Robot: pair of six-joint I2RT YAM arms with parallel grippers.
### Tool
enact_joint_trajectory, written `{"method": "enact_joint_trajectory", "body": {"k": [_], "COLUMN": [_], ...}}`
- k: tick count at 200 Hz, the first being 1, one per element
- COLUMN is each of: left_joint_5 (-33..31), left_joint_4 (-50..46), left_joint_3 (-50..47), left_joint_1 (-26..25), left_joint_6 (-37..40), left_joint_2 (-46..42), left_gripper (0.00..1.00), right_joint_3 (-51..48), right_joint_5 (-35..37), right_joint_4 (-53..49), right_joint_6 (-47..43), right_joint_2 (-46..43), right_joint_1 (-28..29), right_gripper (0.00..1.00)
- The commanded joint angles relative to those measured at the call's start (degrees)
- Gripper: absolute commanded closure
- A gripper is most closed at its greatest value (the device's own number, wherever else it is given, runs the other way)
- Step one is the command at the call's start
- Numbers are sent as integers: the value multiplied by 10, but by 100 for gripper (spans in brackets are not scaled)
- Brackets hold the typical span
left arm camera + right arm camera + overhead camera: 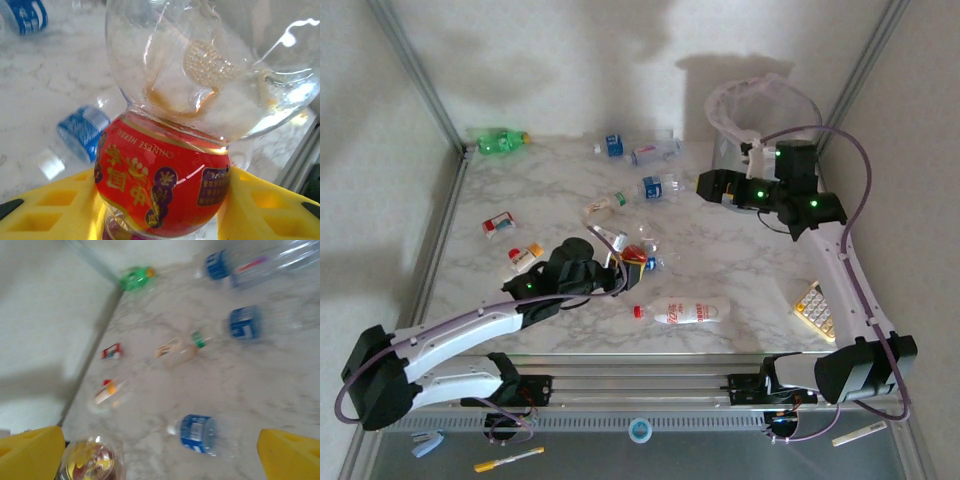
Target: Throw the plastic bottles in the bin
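Note:
My left gripper is shut on a clear plastic bottle with a red label near the table's middle. In the left wrist view its yellow fingers press both sides of the red label. The bottle is off the table. My right gripper hangs open beside the bin at the back right, and its yellow fingertips are wide apart with nothing between them. Several more bottles lie about: a green one, blue-labelled ones, and a red-and-white one.
A beige calculator lies at the right edge by the right arm. Metal frame posts stand at the table's back corners, and walls close in the left and right sides. A blue-labelled bottle lies just beyond the held one.

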Motion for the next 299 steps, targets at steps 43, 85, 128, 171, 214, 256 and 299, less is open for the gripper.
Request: {"method": "enact_joint_trajectory", "body": {"k": [43, 85, 128, 171, 214, 256, 299], "left_joint_5": [-2, -7, -13, -23, -28, -18, 1], "left_joint_4": [51, 55, 53, 49, 47, 55, 67], "left_joint_3": [10, 12, 14, 14, 12, 11, 7], "left_joint_1": [-3, -10, -13, -13, -14, -15, -21], "left_joint_6": [-4, -2, 3, 6, 10, 14, 19], "left_joint_2": [-28, -25, -29, -29, -29, -27, -30], "left_gripper": [58, 58, 58, 58, 58, 59, 56], "right_joint_3": [-35, -45, -49, -48, -47, -37, -27], "right_joint_5": [-139, -160, -162, -165, -166, -171, -171], "right_joint_4": [78, 76, 62, 40, 17, 6, -4], "right_joint_6": [37, 27, 8, -14, -26, -30, -36], "right_joint_2": [9, 30, 46, 63, 67, 76, 86], "right_joint_1": [85, 128, 162, 197, 205, 205, 205], "right_gripper": [1, 1, 2, 8, 17, 29, 35]}}
